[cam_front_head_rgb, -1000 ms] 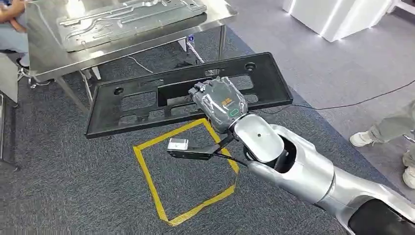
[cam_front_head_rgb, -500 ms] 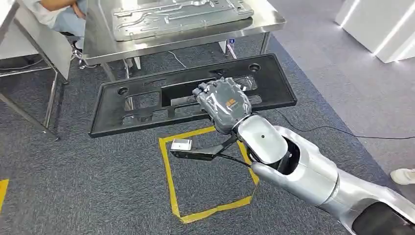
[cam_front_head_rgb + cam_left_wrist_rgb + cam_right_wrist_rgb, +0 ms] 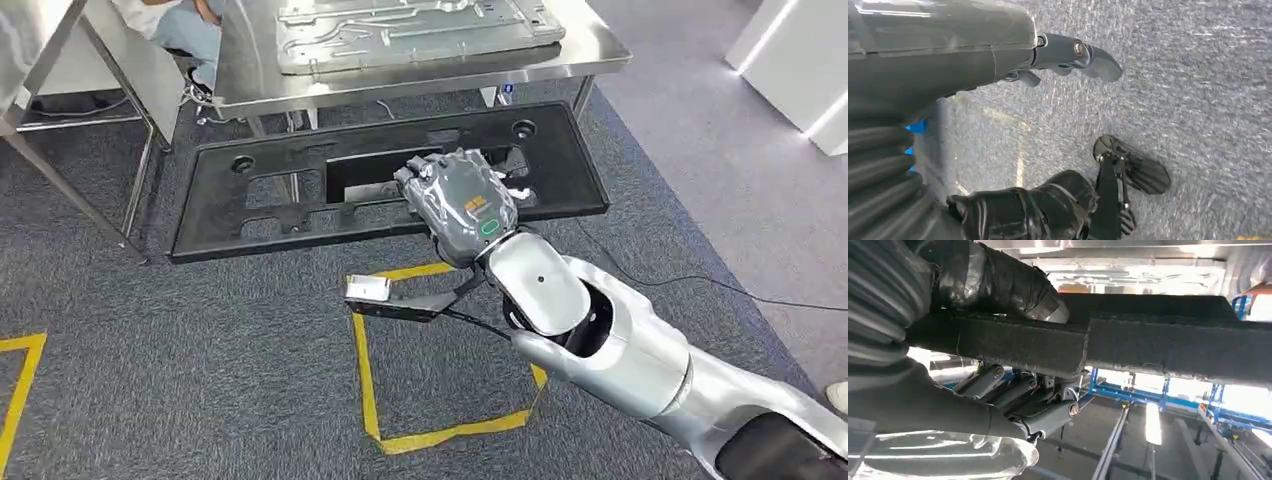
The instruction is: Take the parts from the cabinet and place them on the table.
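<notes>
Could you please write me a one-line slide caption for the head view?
Right hand carries a long black panel above grey carpet, facing a steel table holding a metal plate.

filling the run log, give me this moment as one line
phase: carrying | right hand: grips black panel at its middle, off the floor | left hand: hangs over carpet, holds nothing | steel table: ahead, metal plate on it
</notes>
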{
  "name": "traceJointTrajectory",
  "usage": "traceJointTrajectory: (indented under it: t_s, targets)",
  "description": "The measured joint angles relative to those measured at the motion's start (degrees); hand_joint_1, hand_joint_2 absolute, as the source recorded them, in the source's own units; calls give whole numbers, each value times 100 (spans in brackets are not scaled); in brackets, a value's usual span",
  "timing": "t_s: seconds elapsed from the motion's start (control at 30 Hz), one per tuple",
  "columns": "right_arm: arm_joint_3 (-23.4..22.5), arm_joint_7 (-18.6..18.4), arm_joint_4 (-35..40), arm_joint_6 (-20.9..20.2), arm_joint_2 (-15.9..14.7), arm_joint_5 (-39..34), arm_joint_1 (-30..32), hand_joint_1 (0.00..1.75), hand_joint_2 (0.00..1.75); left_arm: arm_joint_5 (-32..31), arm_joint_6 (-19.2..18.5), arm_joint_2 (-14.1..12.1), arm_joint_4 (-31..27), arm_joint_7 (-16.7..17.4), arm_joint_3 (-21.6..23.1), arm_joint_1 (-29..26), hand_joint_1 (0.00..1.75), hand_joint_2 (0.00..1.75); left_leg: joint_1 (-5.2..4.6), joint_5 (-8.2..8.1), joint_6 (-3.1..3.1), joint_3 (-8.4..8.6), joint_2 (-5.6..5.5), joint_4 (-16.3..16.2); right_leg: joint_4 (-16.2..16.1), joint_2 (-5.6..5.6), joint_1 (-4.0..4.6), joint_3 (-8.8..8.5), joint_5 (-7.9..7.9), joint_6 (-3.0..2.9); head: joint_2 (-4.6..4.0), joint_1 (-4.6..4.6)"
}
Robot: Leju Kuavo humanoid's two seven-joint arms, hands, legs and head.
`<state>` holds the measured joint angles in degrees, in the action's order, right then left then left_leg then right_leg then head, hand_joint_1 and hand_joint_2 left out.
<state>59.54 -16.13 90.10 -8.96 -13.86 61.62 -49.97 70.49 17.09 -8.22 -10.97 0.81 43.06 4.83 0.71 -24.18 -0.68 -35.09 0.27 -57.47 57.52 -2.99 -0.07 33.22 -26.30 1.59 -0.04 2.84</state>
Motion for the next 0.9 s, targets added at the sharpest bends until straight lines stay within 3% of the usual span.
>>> traceJointTrajectory:
  t_s: [0.03,0.07,0.13,0.17,0.2,0.23,0.3,0.33,0.37,0.47,0.53,0.57,0.63,0.67,0.7,0.73,0.77,0.83,0.87,0.9]
  targets:
    - [-43,-11,9,11,0,35,0,175,175,0,0,-2,0,-13,4,-2,0,175,22,-7,-26,21,-2,17,115,60,-18,18,-101,18,0,-48]
    - [-72,-17,15,46,0,63,-7,175,175,0,-2,-13,0,-22,7,4,0,175,23,-10,-66,25,-6,17,519,163,-6,222,-335,39,0,-68]
    - [-94,-55,26,72,-11,96,11,175,175,0,-15,-20,0,-39,17,16,0,175,4,-19,-90,21,-23,16,1529,255,-14,747,-728,58,0,-70]
    - [-94,-55,26,72,-15,98,46,175,175,0,-24,-24,0,-39,22,17,0,175,-2,-25,-99,21,-45,14,1913,268,-12,966,-796,60,0,-70]
    - [-94,-52,26,72,-22,98,78,175,175,0,-28,-24,0,-41,22,17,0,175,-4,-26,-100,25,-65,12,1973,271,-12,1022,-736,55,0,-74]
    - [-94,-55,26,74,-22,100,96,175,175,2,-33,-24,0,-42,24,17,0,175,-5,-27,-99,28,-93,8,1732,274,-13,934,-527,38,0,-72]
    - [-101,-55,33,65,-39,109,76,175,175,9,-50,-22,0,-44,28,19,0,175,-5,-37,-83,35,-147,-6,691,295,-8,443,7,-21,0,-76]
    - [-120,-55,39,53,-42,120,69,175,175,11,-50,-22,0,-44,31,18,0,175,-5,-42,-73,33,-165,-10,239,326,-5,213,160,-61,0,-76]
    - [-133,-50,39,35,-42,122,41,175,175,18,-66,-22,0,-44,33,21,0,175,-62,-71,-29,-4,-171,-77,8,342,23,122,124,-81,0,-72]
    - [-135,-37,39,-59,-44,124,10,175,175,65,-105,-20,0,-35,35,12,0,175,-42,-41,50,3,-175,-17,53,319,31,136,133,-143,0,-61]
    - [-138,-33,37,-96,-46,125,-25,175,175,98,-116,-30,0,-35,35,3,0,175,-36,-87,103,-53,-151,-73,-9,297,-30,115,191,-230,0,-70]
    - [-138,-26,37,-101,-44,124,-65,175,175,105,-118,-22,0,-33,35,1,0,175,-37,-228,139,-117,-114,-260,-13,291,-30,111,190,-237,0,-35]
    - [-162,-46,37,-118,-46,111,-163,175,175,118,-125,-19,0,-33,35,19,0,175,-13,-683,179,-514,-87,-1128,-9,278,-23,113,185,-258,0,-17]
    - [-190,-68,37,-144,-46,83,-214,175,175,136,-120,-20,0,-33,35,19,0,175,-13,-825,191,-700,-76,-1516,-6,274,-15,117,179,-267,0,-20]
    - [-223,-105,35,-201,-46,53,-286,175,175,166,-99,-13,0,-20,35,16,0,175,-13,-858,196,-832,-68,-1778,5,272,-7,120,176,-272,0,-15]
    - [-258,-153,35,-325,-48,39,-360,175,175,175,-72,-11,0,4,35,9,0,175,-13,-734,189,-797,-67,-1696,13,273,1,117,170,-279,0,-15]
    - [-280,-177,33,-437,-57,39,-423,175,175,184,-53,-11,0,20,37,5,0,175,-14,-528,169,-642,-67,-1380,23,275,9,116,164,-277,0,-17]
    - [-297,-241,33,-665,-98,-2,-579,175,175,199,-52,-15,0,24,37,5,0,175,-33,-48,84,-98,-49,-314,43,279,16,109,149,-267,0,-17]
    - [-310,-282,28,-790,-131,-88,-669,175,175,210,-70,-26,0,17,37,11,0,175,-77,-141,46,13,-26,-84,50,278,44,124,141,-249,0,-20]
    - [-337,-313,20,-903,-184,-202,-777,175,175,210,-92,-28,0,6,37,14,0,175,-93,-102,21,14,-27,-57,65,274,45,152,144,-218,0,-22]
